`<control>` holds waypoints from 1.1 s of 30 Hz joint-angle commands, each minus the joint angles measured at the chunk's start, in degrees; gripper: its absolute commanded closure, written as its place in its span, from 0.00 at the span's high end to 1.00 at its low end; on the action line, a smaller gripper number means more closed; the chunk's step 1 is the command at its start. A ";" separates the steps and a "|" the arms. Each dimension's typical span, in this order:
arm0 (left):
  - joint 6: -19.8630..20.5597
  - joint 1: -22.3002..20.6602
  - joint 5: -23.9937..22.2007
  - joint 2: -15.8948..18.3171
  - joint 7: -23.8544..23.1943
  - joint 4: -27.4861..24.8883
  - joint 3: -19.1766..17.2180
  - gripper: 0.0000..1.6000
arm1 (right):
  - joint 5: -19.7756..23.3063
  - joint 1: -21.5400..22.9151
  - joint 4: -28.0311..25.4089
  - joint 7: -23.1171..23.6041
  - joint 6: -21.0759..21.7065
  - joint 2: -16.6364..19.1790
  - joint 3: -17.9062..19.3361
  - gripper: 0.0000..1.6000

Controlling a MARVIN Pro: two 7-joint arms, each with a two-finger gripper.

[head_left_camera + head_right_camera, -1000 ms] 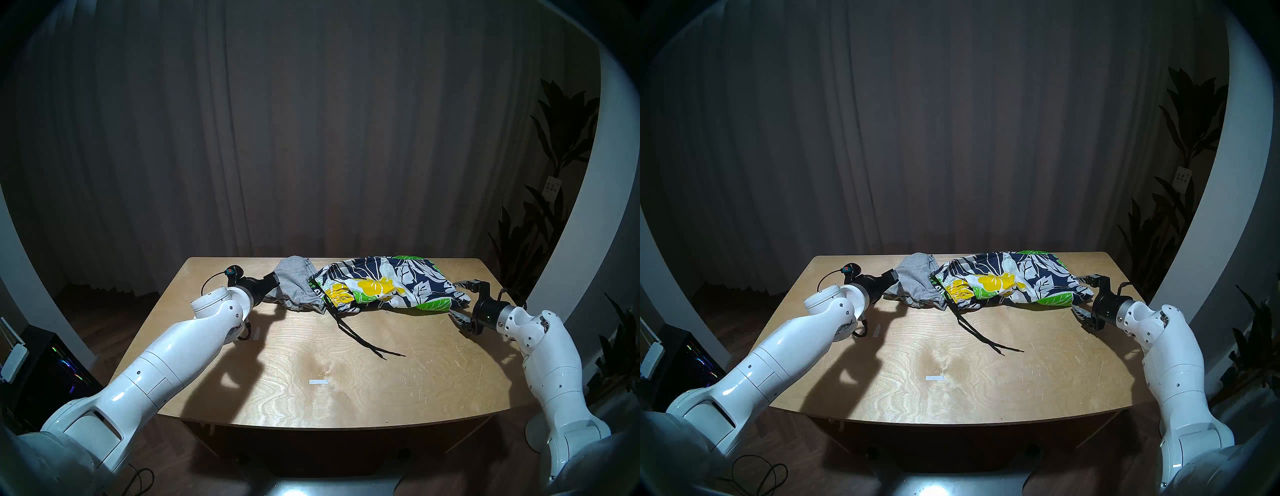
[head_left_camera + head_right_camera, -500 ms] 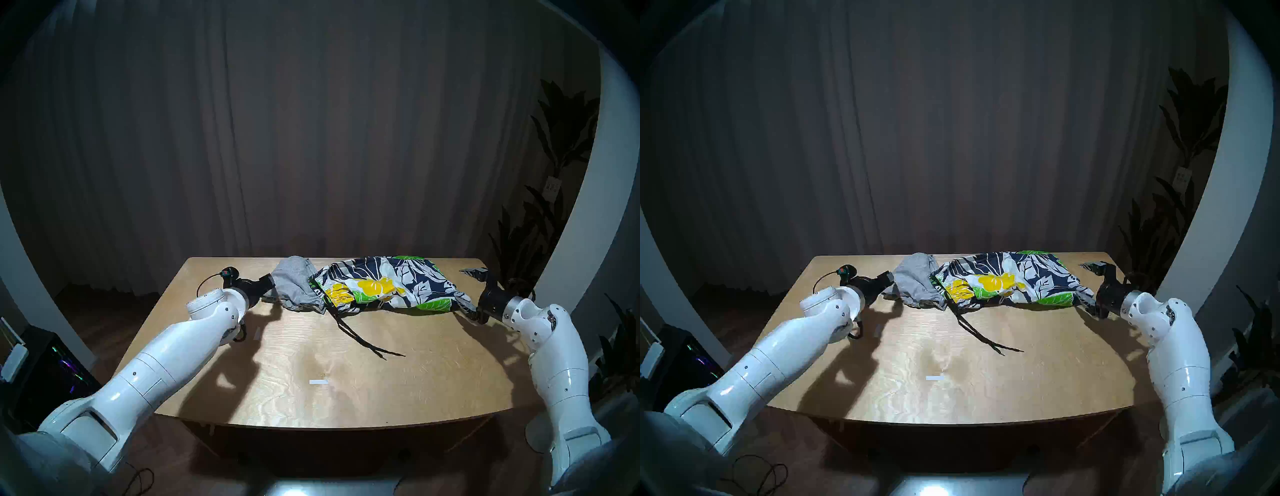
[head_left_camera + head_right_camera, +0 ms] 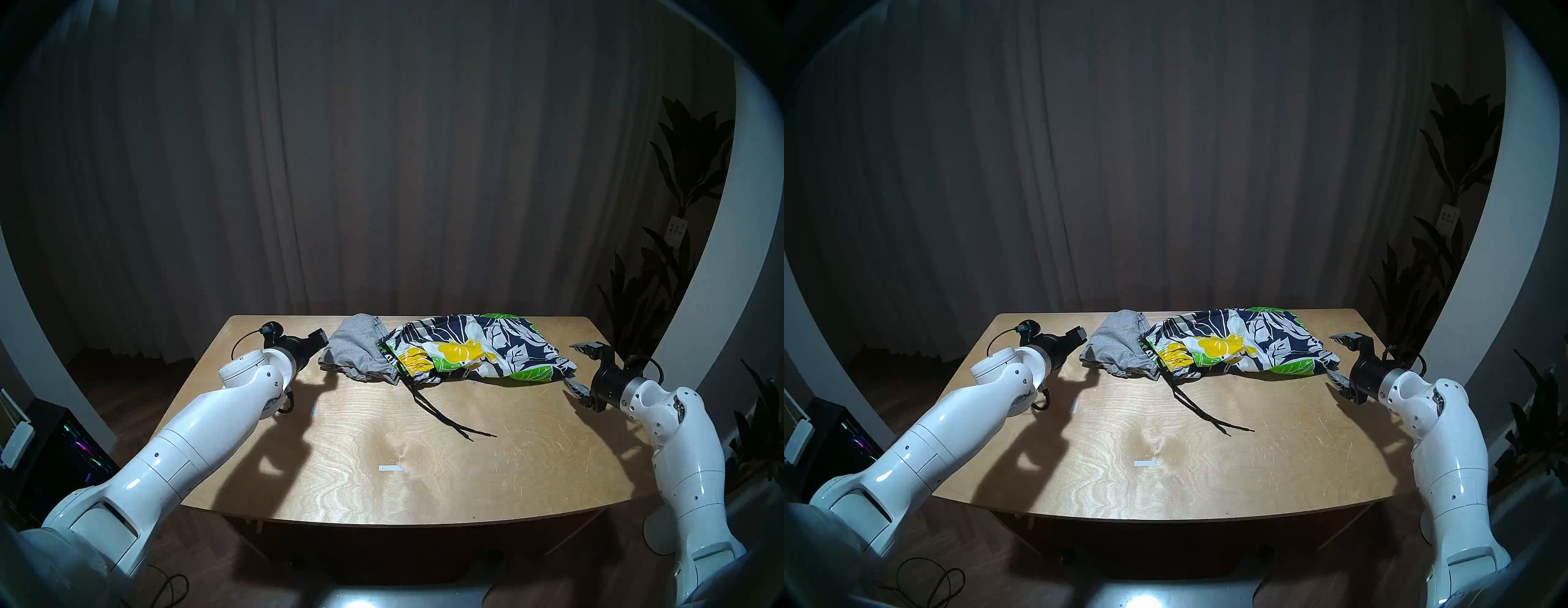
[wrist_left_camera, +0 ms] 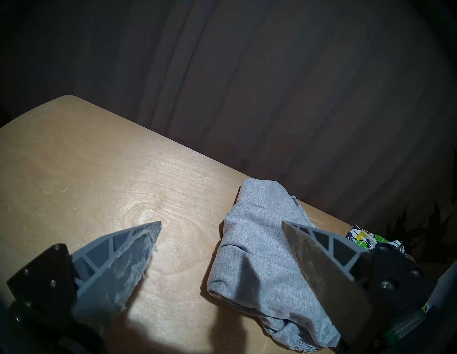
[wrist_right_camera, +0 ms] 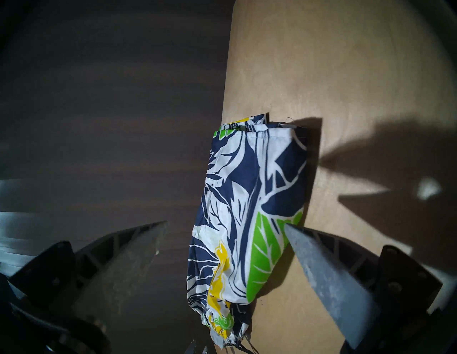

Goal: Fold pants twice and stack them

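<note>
At the far edge of the wooden table (image 3: 424, 479): I see both pairs of shorts bunched side by side, touching.
Grey shorts: the plain heather-grey jersey shorts (image 3: 360, 352) lie crumpled on my left half of the table, overlapped by the floral pair's waistband.
Floral shorts: the navy-white floral print shorts with green and yellow leaves (image 3: 475, 350) lie stretched toward my right, their black drawstring (image 3: 441, 418) trailing onto bare wood.
Left arm: I have it reaching forward, low over the table, wrist aimed at the grey bundle.
Left gripper (image 4: 221, 223): released, jaws spread wide, empty; just beside the grey shorts, one finger (image 4: 319, 249) over them.
Right arm: elbow bent outward past the table's right edge, wrist pointing inward.
Right gripper (image 5: 225, 225): released, fingers spread, empty, just beside the floral shorts' end.
</note>
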 commanded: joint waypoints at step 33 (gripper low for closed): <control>-6.82 3.97 -1.89 2.75 -5.02 -5.96 -4.98 1.00 | -12.14 -12.76 -24.66 -6.03 -25.91 -15.46 1.06 1.00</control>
